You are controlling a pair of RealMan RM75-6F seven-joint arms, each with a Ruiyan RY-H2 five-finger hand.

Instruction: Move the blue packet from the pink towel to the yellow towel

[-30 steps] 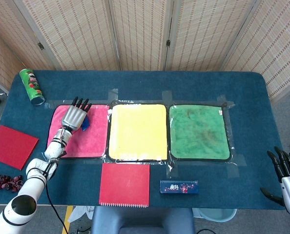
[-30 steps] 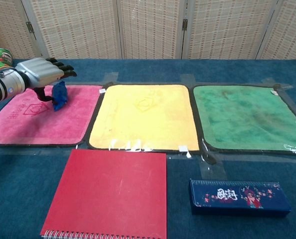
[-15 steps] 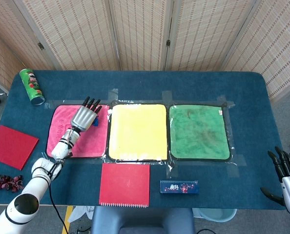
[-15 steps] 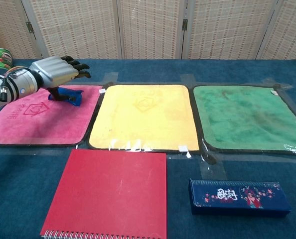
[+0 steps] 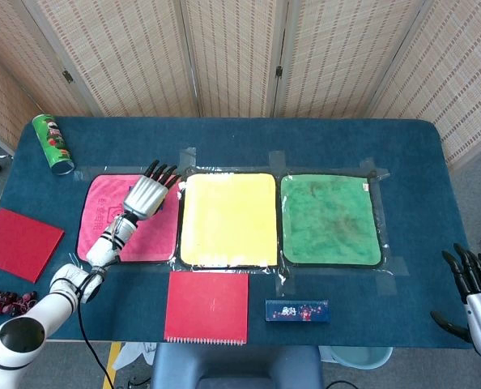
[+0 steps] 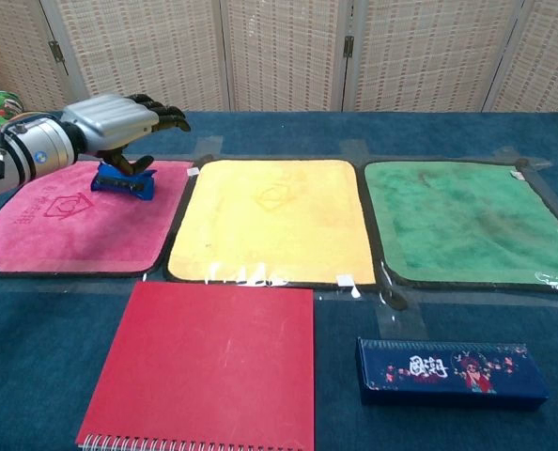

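Note:
The blue packet point(image 6: 124, 183) lies flat on the far right part of the pink towel point(image 6: 72, 230), close to its edge beside the yellow towel point(image 6: 270, 216). My left hand point(image 6: 115, 122) hovers just over the packet with its fingers stretched out past it and the thumb hanging down to the packet's top. In the head view the left hand point(image 5: 146, 194) hides the packet on the pink towel point(image 5: 163, 239); the yellow towel point(image 5: 228, 219) is bare. My right hand point(image 5: 471, 284) is at the table's near right corner, fingers spread and holding nothing.
A green towel point(image 5: 329, 219) lies right of the yellow one. A red notebook point(image 5: 206, 306) and a dark blue pencil case point(image 5: 297, 310) lie near the front edge. A green can point(image 5: 53, 143) stands far left, with another red notebook point(image 5: 18, 243) below it.
The packet was already on the pink towel beside my left hand a second ago; it now lies flat there. The hand has moved right and slightly up. The right hand has stayed put.

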